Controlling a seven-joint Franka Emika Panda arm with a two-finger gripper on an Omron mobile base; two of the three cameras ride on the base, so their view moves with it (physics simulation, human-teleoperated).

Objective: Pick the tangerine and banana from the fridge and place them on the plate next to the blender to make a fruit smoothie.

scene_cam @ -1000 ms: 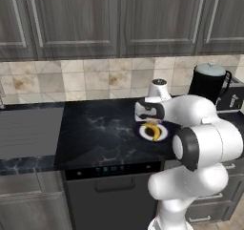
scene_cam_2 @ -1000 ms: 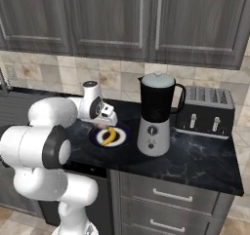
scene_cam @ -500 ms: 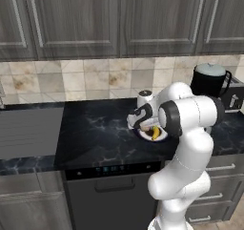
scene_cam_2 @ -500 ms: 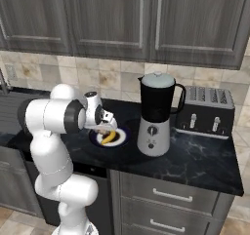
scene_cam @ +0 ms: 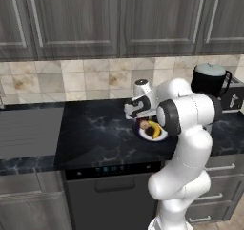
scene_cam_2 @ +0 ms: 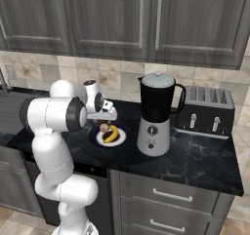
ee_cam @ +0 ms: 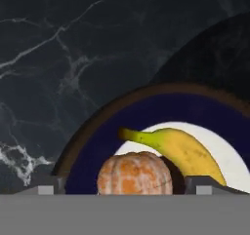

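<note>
orange tangerine (ee_cam: 135, 173) sits between the wide-open hand's (ee_cam: 126, 186) fingertips.

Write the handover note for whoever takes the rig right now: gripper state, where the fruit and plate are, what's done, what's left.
Gripper: open, low over the plate, a fingertip on either side of the tangerine, not gripping it.
Tangerine: sitting on the plate, against the banana.
Banana: lying on the white centre of the plate.
Plate: on the dark counter, just left of the blender in the right base view.
Done: both fruits are on the plate next to the blender.
Left: probably only lifting the gripper straight up clear of the tangerine, without knocking it.
</note>
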